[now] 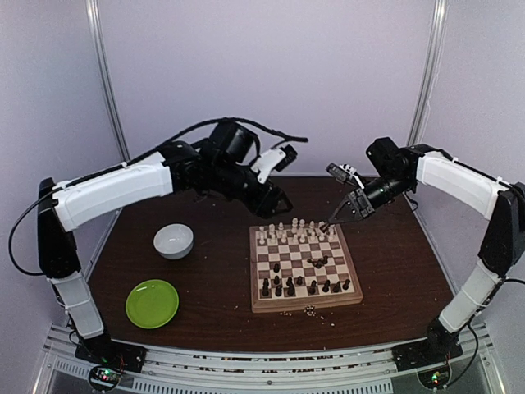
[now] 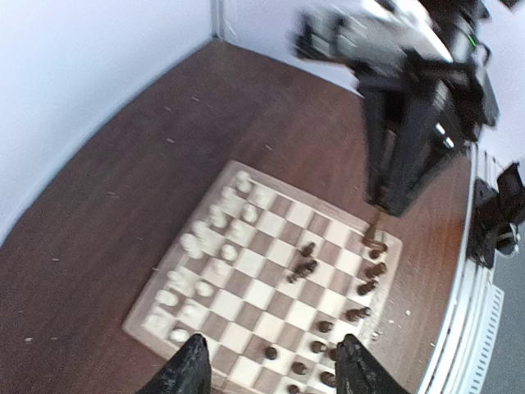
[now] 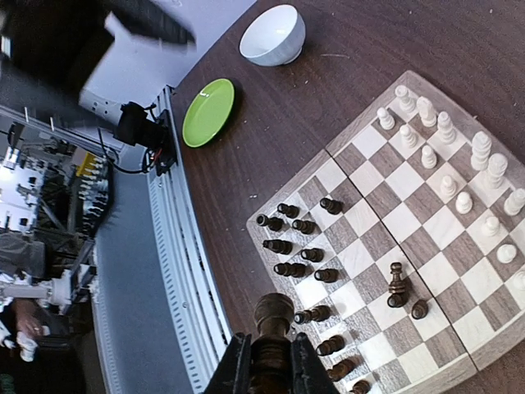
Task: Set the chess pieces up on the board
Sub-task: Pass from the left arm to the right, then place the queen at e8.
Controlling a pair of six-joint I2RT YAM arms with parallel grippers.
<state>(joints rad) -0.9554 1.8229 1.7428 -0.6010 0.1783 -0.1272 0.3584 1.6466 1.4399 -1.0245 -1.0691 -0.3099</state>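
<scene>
The green plate (image 1: 152, 303) sits by the near left corner of the desk (image 1: 213, 283), well apart from the play. Pale crumbs (image 1: 312, 310) lie just off the near edge of the board (image 1: 254, 275). The board lies right of the desk's centre, squared to the near edge, probably so that each arm can reach its own side.

The dark chess pieces (image 3: 292, 268) stand on the two near rows with gaps among them, so that army looks unfinished. A few stray dark pieces (image 3: 398, 283) are on the middle squares, one of them lying on its side, most likely waiting to be carried home. The two far rows hold the pale chess pieces (image 3: 447, 127), closely ranked and seemingly done. The white bowl (image 1: 174, 240) stands left of the board, about level with its far edge and apart from it.

Above the board's right side, the right hand (image 3: 272, 343) is clenched on a single dark piece (image 3: 273, 310). It grips the piece by the stem, with one rounded end sticking out past the fingertips, likely so that end stays free for setting down. Whether that end is head or base I cannot tell, nor which square lies beneath. The piece hangs clear of the board. The left hand (image 2: 272, 338) hovers over the board's far left part, fingers spread wide, grasping and touching nothing.
</scene>
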